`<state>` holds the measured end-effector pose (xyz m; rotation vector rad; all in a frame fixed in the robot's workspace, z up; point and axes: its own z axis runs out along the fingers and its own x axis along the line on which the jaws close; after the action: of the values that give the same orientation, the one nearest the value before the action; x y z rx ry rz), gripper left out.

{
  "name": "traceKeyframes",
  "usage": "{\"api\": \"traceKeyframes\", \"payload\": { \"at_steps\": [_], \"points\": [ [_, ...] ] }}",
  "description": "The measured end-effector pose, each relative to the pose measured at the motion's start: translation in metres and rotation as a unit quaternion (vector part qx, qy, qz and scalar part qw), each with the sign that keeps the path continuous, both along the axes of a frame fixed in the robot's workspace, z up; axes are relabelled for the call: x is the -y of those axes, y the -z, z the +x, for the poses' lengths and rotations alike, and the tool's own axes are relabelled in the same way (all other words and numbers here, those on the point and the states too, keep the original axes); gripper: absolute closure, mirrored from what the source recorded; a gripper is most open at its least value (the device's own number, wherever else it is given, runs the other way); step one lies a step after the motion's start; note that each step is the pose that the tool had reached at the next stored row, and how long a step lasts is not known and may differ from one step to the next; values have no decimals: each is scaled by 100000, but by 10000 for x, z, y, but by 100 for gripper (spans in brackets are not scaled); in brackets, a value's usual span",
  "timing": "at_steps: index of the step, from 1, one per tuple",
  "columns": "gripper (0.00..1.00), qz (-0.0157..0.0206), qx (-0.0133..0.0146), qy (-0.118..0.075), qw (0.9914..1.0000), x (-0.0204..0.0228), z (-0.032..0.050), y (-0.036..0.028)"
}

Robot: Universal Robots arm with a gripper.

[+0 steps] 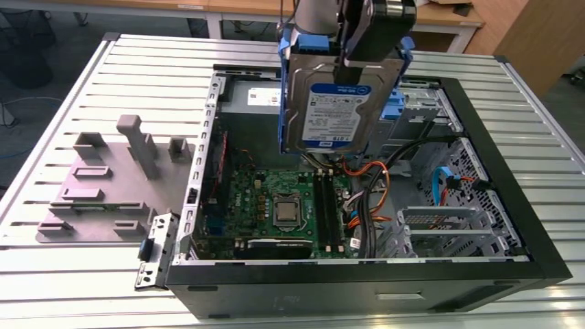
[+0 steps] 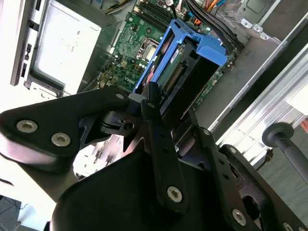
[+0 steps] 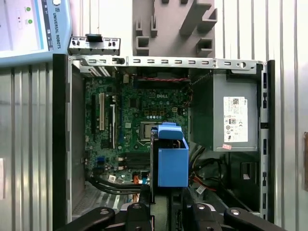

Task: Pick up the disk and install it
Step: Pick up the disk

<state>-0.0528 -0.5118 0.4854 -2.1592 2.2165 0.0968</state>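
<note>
In the exterior view the disk (image 1: 336, 110) hangs upright above the open computer case (image 1: 366, 288), its silver face and blue-and-white label turned toward the camera and blue rails along its sides. My gripper (image 1: 353, 63) is shut on its upper end, over the case's middle. In both wrist views the disk (image 2: 192, 67) (image 3: 172, 166) is seen end-on, with its blue rail frame out in front. It sits between the black fingers (image 2: 153, 108) of my gripper (image 3: 166, 204), with the green motherboard (image 3: 139, 115) below it.
A grey power supply box (image 3: 231, 115) fills one corner of the case. Orange and black cables (image 1: 370, 175) and a blue bracket (image 1: 395, 106) lie near the drive bays. A grey fixture plate (image 1: 101, 192) stands on the slatted table (image 1: 82, 274) at the exterior view's left.
</note>
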Motion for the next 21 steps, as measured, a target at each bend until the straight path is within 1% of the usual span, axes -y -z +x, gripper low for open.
{"api": "traceKeyframes", "payload": {
  "at_steps": [8, 10, 13, 17, 21],
  "points": [
    [65, 1, -1, -2, 100000, 169, 0, 48],
    [65, -5, -2, -2, 100000, 199, 0, 57],
    [65, 0, 0, 1, 100000, 228, 1, 69],
    [65, 2, 0, -1, 100000, 253, 11, 84],
    [65, -6, -3, -2, 100000, 271, 53, 98]
  ]
}}
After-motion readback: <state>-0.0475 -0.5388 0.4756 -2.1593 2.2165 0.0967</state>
